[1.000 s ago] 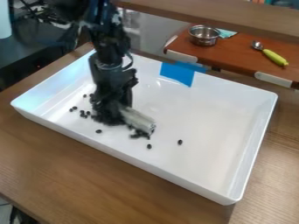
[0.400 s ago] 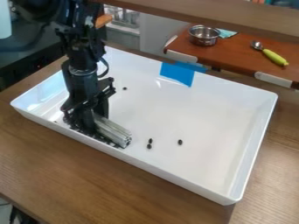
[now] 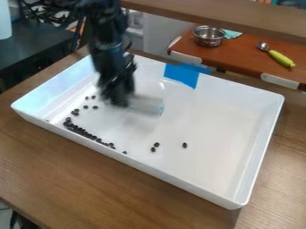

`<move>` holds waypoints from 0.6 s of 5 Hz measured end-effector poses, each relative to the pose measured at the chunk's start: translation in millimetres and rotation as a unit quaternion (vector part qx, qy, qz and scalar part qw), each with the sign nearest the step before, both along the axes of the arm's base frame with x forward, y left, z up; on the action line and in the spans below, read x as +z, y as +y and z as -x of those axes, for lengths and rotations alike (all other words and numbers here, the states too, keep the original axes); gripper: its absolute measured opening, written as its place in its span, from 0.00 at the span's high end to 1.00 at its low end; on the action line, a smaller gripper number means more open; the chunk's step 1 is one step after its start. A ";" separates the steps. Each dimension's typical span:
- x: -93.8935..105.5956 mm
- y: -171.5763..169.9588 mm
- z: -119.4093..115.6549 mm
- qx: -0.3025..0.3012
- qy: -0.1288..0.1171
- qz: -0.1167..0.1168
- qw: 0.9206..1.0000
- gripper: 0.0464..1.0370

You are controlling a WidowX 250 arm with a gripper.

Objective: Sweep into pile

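Over the left-centre of the white tray (image 3: 221, 134) hangs the gripper (image 3: 122, 100), blurred, with a pale bar (image 3: 146, 105) at its lower end pointing right. The bar appears raised off the tray floor; how the gripper holds it is unclear. Dark beans (image 3: 83, 133) lie in a row along the tray's front-left wall. A few more beans (image 3: 75, 112) are scattered left of the gripper. Two beans (image 3: 154, 147) lie close together near the front centre, and a single bean (image 3: 184, 145) sits to their right.
Blue tape (image 3: 182, 75) is stuck on the tray's back wall. Behind the tray, a metal pot (image 3: 208, 36) and a spoon with a green handle (image 3: 281, 58) rest on a reddish-brown surface. The tray's raised rim surrounds the work area.
The arm swept the bar to the front-left wall, then moved back and up toward the tray's rear. Beans that were scattered or hidden beneath it now show in a row by that wall.
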State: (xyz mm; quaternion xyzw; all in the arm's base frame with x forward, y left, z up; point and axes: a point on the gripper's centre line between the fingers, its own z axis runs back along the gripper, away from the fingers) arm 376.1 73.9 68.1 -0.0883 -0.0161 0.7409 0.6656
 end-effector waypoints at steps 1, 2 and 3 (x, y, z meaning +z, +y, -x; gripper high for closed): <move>16.7 4.1 -41.2 0.061 0.011 0.031 0.998 0.66; 22.3 13.4 -69.0 0.089 -0.004 0.029 0.996 0.66; 16.1 32.8 -84.2 0.103 -0.030 -0.002 0.994 0.66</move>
